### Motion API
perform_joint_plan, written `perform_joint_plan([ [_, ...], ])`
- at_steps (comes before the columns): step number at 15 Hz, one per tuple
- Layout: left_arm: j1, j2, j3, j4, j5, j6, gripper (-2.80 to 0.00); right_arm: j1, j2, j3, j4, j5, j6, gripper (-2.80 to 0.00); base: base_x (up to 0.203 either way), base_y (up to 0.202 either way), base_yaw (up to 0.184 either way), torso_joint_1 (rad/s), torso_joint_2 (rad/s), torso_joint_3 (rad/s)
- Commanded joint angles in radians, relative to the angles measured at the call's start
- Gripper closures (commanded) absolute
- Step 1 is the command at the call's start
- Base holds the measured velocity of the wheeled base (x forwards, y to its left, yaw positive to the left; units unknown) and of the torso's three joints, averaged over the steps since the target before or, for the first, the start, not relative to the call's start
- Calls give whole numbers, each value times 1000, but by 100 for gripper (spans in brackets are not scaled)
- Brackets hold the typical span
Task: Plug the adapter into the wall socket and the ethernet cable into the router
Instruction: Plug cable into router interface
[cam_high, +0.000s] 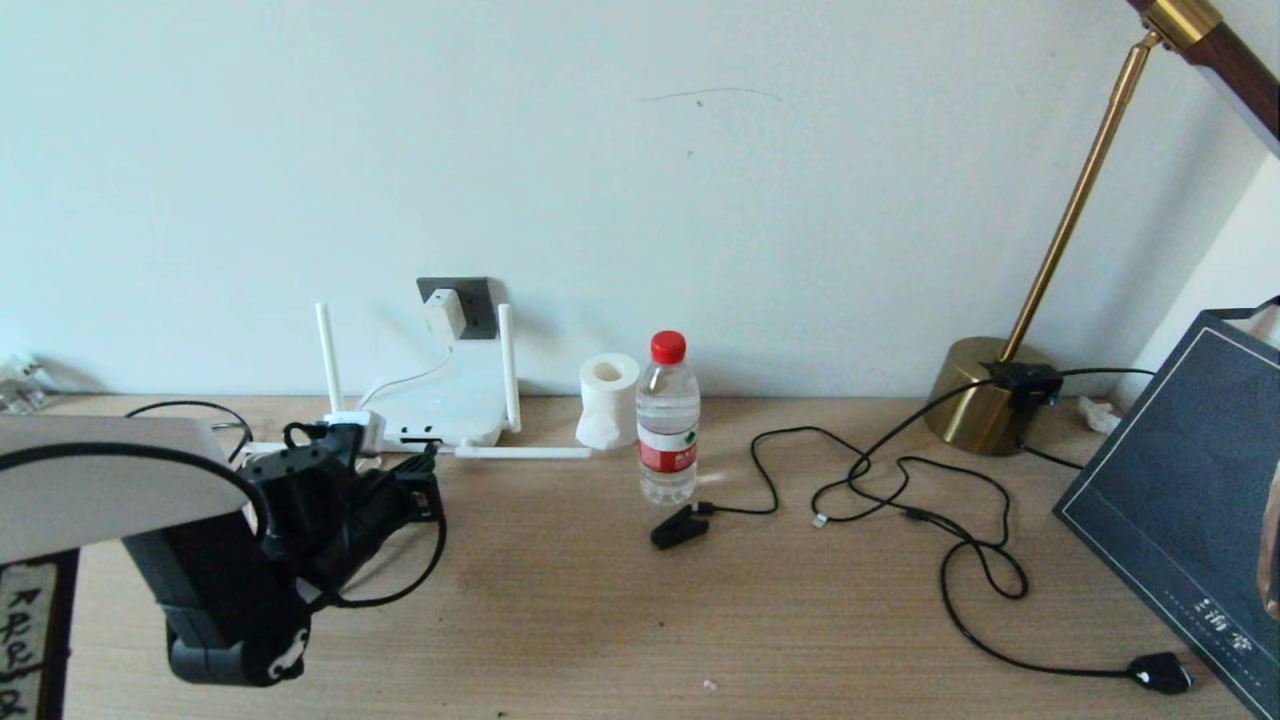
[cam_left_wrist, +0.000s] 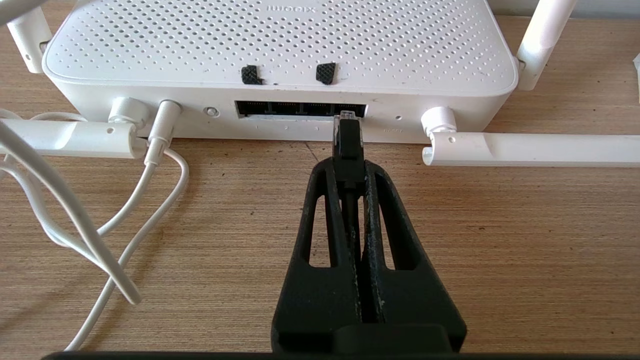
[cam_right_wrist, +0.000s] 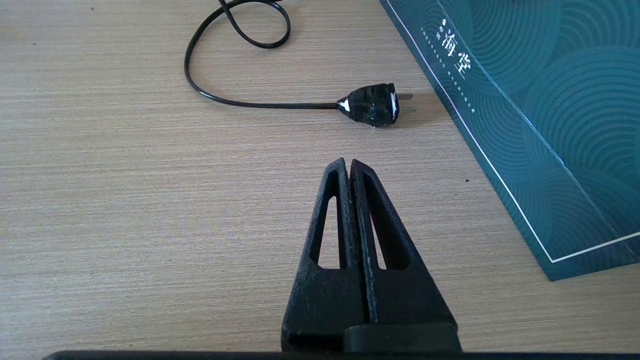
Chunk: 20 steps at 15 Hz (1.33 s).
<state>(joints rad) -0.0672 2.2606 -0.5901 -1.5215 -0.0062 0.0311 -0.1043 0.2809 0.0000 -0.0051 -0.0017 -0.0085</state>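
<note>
The white router (cam_high: 440, 405) lies against the wall, two antennas upright and two lying flat. Above it the white adapter (cam_high: 445, 312) sits in the dark grey wall socket (cam_high: 476, 303), its white cord running down to the router. My left gripper (cam_left_wrist: 348, 167) is shut on the ethernet cable's black-booted plug (cam_left_wrist: 347, 142). The plug's clear tip touches the rightmost dark port (cam_left_wrist: 350, 109) on the router's (cam_left_wrist: 280, 50) near edge. The black cable loops back under my left gripper (cam_high: 425, 480). My right gripper (cam_right_wrist: 348, 162) is shut on nothing, low over bare table.
A water bottle (cam_high: 668, 420), a tissue roll (cam_high: 607, 400) and a black clip on thin wire (cam_high: 678, 525) lie right of the router. A brass lamp base (cam_high: 985, 395), a dark box (cam_high: 1180, 500) and a chunky black plug (cam_right_wrist: 372, 104) are at the right.
</note>
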Motion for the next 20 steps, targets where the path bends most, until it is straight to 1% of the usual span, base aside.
perform_joint_plan([
  [1, 0, 4, -5, -8, 0, 1, 0, 0, 1, 0, -1, 0, -1, 0, 0, 0, 0, 0, 0, 0],
  [20, 0, 5, -10, -8, 0, 1, 0, 0, 1, 0, -1, 0, -1, 0, 0, 0, 0, 0, 0, 0],
])
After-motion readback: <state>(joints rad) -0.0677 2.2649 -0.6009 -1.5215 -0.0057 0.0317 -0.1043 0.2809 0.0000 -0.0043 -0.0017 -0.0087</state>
